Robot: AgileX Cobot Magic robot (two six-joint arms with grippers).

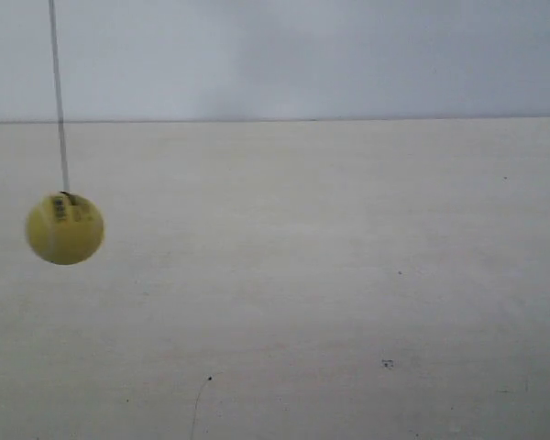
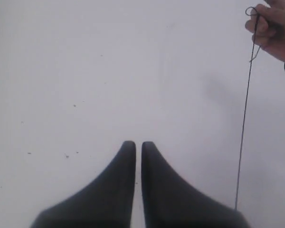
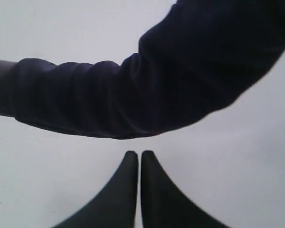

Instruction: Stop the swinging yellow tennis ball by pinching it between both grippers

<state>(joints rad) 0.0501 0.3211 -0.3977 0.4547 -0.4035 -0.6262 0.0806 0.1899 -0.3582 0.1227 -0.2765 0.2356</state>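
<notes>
The yellow tennis ball hangs on a thin string at the far left of the exterior view, above the pale table; its dark logo faces the camera. Neither arm shows in that view. In the left wrist view my left gripper is shut, its two black fingers nearly touching with nothing between them; the black string runs down beside it and the ball itself is out of that view. My right gripper is likewise shut and empty, with no ball in its view.
A person's hand pinches the top of the string in the left wrist view. A dark-sleeved arm stretches across the right wrist view beyond the gripper. The pale table meets a light wall behind.
</notes>
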